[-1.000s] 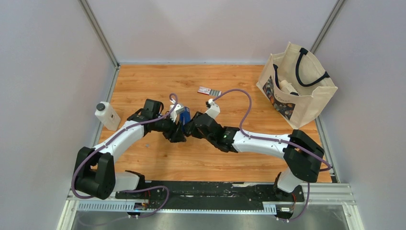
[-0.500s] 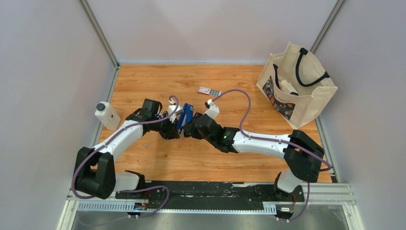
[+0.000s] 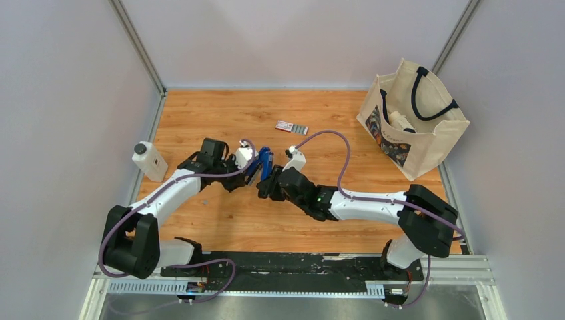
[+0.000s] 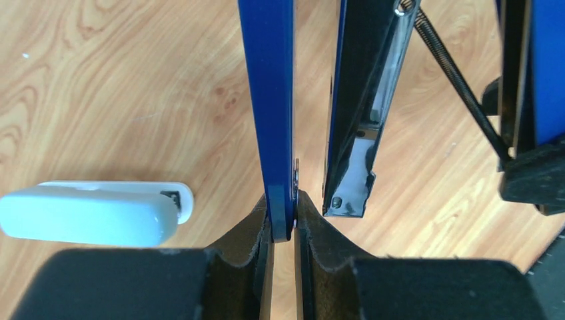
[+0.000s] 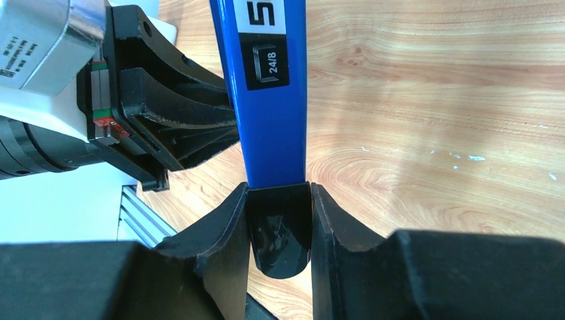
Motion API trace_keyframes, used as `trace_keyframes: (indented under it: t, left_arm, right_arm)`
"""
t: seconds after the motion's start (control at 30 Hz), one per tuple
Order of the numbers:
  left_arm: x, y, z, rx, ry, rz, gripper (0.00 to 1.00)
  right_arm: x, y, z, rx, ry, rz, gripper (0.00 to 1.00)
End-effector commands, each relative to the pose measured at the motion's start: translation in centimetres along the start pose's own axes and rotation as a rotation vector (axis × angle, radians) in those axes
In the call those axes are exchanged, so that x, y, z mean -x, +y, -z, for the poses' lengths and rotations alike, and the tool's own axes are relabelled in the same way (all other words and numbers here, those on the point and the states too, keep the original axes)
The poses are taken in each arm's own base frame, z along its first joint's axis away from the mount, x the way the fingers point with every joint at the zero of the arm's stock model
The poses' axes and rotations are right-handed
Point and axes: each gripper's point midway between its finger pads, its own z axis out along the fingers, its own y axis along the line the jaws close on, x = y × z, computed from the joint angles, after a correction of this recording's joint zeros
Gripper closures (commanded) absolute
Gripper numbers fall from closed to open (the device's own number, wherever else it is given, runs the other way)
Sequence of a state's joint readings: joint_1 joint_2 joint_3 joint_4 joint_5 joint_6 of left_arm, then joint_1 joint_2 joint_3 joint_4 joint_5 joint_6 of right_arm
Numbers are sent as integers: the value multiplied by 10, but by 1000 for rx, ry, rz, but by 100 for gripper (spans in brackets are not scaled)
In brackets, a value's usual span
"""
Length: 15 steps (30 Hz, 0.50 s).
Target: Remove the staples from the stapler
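Left wrist view: left gripper (image 4: 282, 215) pinches the stapler's (image 4: 270, 100) blue base, right gripper (image 5: 280, 223) clamps its dark end, so it's the opening step, with emptying the magazine probably next.

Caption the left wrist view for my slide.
Left claw pinches one blue arm of the stapler, splayed open above the wooden table.

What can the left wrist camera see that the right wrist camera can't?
Only the left wrist view shows the stapler opened up, with its shiny black channel and thin spring. Only the right wrist view shows the 24/8 label and the left gripper from the side. Both show a blue part of the stapler pinched between that camera's own fingers, above the wooden table.
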State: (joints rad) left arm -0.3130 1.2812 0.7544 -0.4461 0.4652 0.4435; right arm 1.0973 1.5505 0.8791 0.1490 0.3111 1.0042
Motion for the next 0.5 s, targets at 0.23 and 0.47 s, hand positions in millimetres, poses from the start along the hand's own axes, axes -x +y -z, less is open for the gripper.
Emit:
trace_keyframes:
  t: [0.23,0.47]
  left_arm:
    - [12,34,-6,280,-3,-429,91]
    - [7,48,-20,323,39,-473,94]
  right_arm:
    - [20,-11,7,15,-84,160,100]
    - [17,-27,10,13,-86,180,100]
